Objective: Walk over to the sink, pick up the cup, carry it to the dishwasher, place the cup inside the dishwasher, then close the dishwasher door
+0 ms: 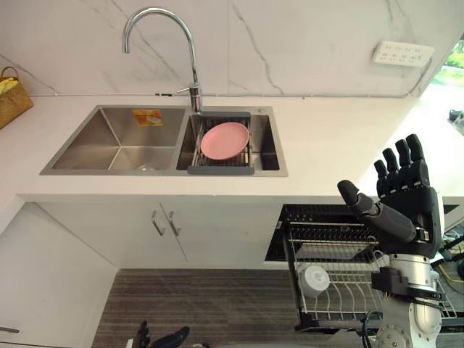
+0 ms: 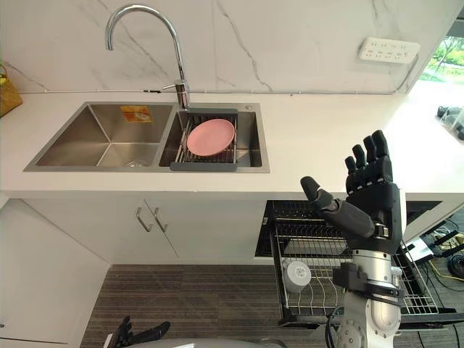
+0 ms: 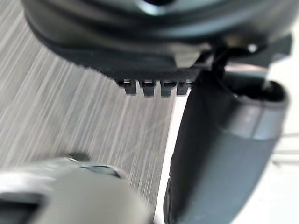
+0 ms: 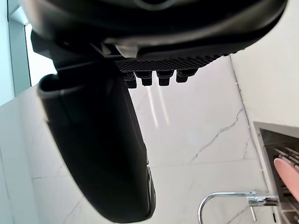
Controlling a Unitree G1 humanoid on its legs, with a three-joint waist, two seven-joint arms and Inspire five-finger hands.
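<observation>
Cup [image 1: 314, 279] lies in dishwasher rack [image 1: 335, 251]; we find right hand [image 1: 408, 197] raised, released; left hand [image 1: 164, 338] low, relaxed.

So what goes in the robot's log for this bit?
cup: in pulled-out dishwasher rack | right hand: open, raised, empty | left hand: low

We see the right hand [image 4: 154, 28] as a dark bulk up close, its thumb [image 4: 98, 149] standing out broad and straight, its fingertips [image 4: 147, 79] in a short row beside it. Past them rises the white marble wall [image 4: 196, 140] with grey veins. A chrome tap [image 4: 229, 198] arches near the sink [image 4: 261, 135], where 1 pink plate [image 4: 287, 170] lies on a wire rack [image 4: 282, 153].
</observation>
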